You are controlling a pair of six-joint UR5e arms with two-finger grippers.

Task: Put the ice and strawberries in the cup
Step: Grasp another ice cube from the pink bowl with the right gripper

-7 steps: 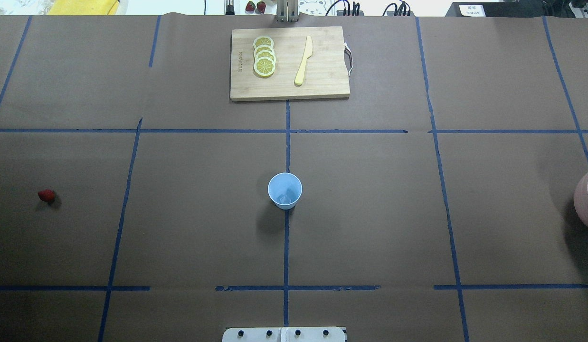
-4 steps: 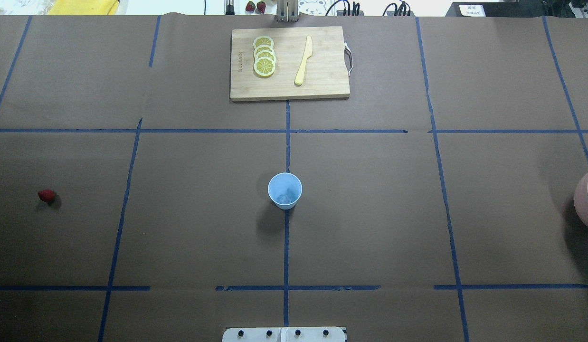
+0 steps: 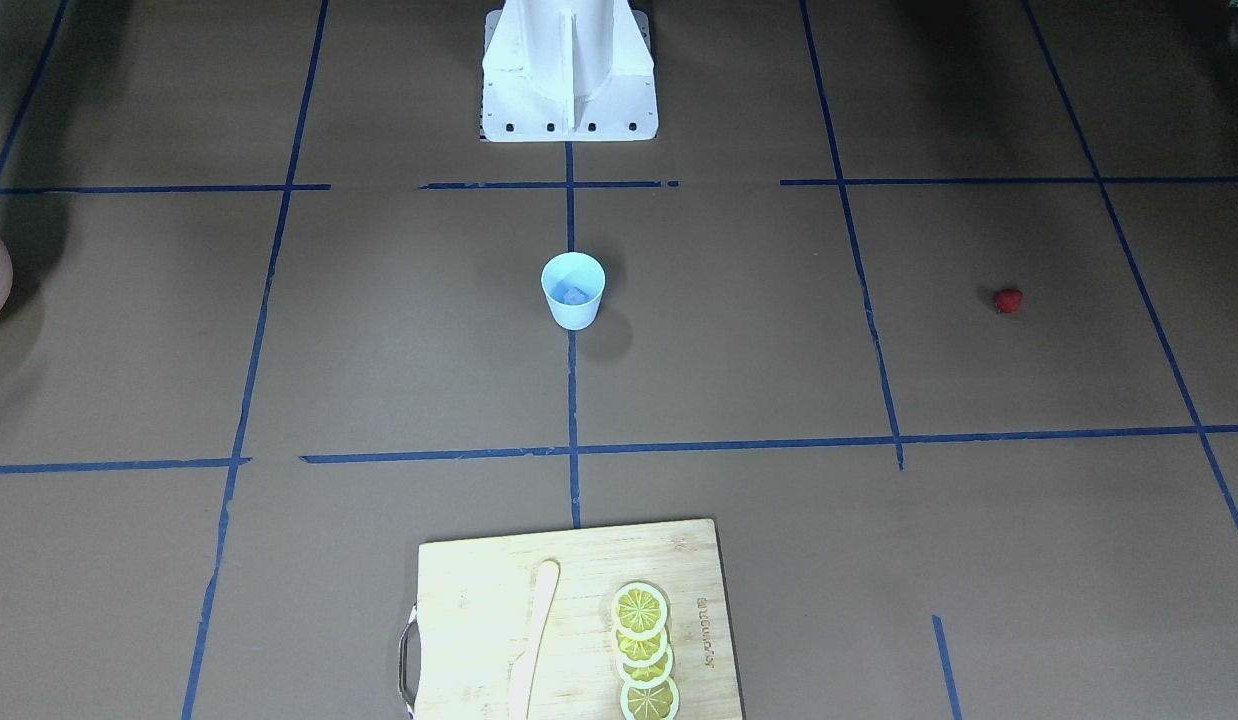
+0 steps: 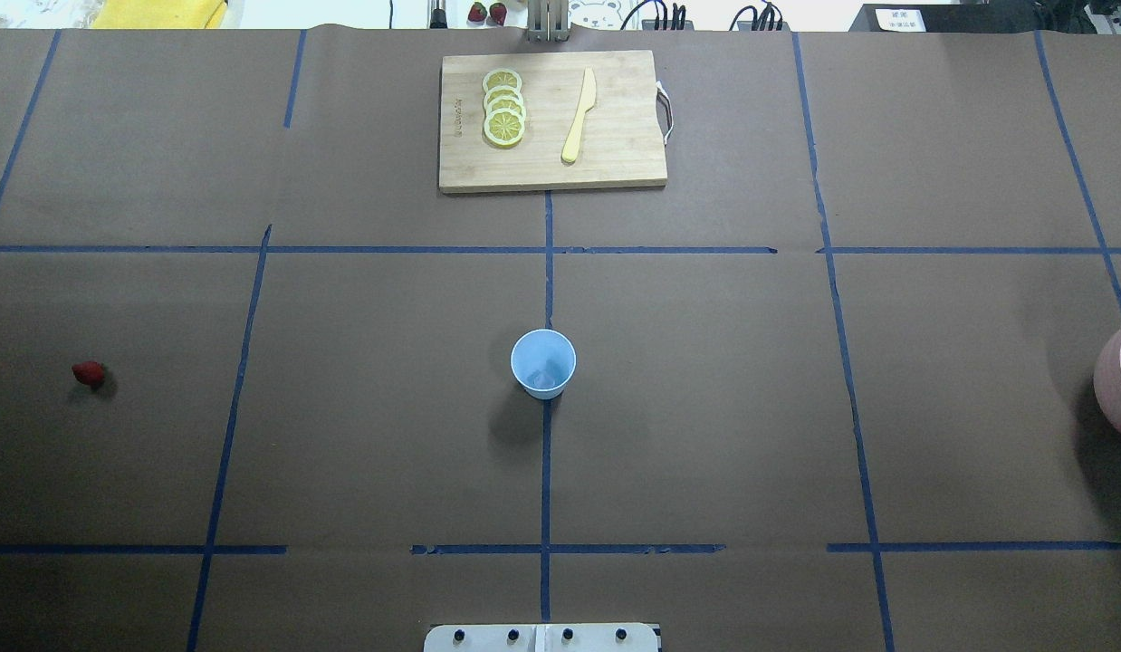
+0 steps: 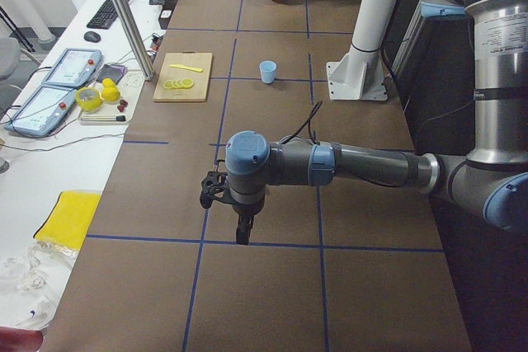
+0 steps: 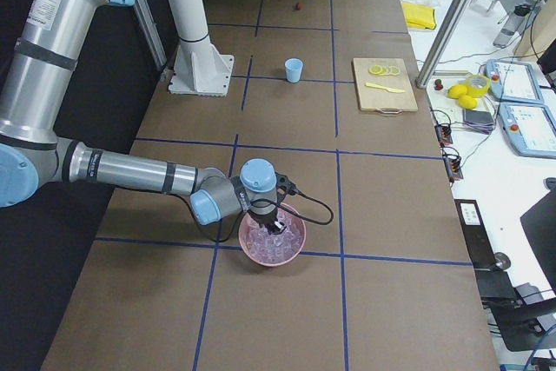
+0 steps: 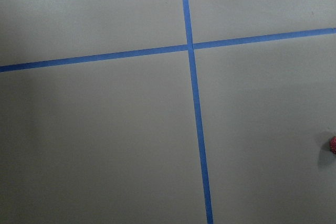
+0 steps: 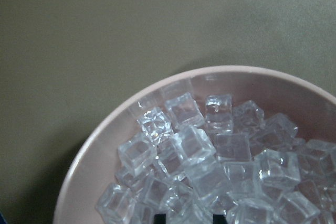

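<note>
The cup point(image 4: 543, 364) stands upright in the middle of the table on the blue centre line, and a pale cube of ice point(image 3: 575, 296) seems to lie at its bottom, so I judge the ice half of the job at least begun. The strawberry point(image 4: 89, 372) lies on the bare table well off to the left of the cup, not yet picked up. My left gripper point(image 5: 241, 237) hangs above the table on that side. My left wrist camera catches only a red sliver of the berry at its right edge, so I am not yet over it. I cannot tell how its jaws stand. My right gripper point(image 6: 274, 225) is down at the pink bowl point(image 6: 294, 248) of ice cubes point(image 8: 202, 166) at the far right. Whether it grips a cube I cannot tell. The ice looks like the step in hand. I would need to bring the left gripper over the berry, come down with the jaws apart, close gently on that small round fruit, then carry it right and release it over the cup's mouth.
</note>
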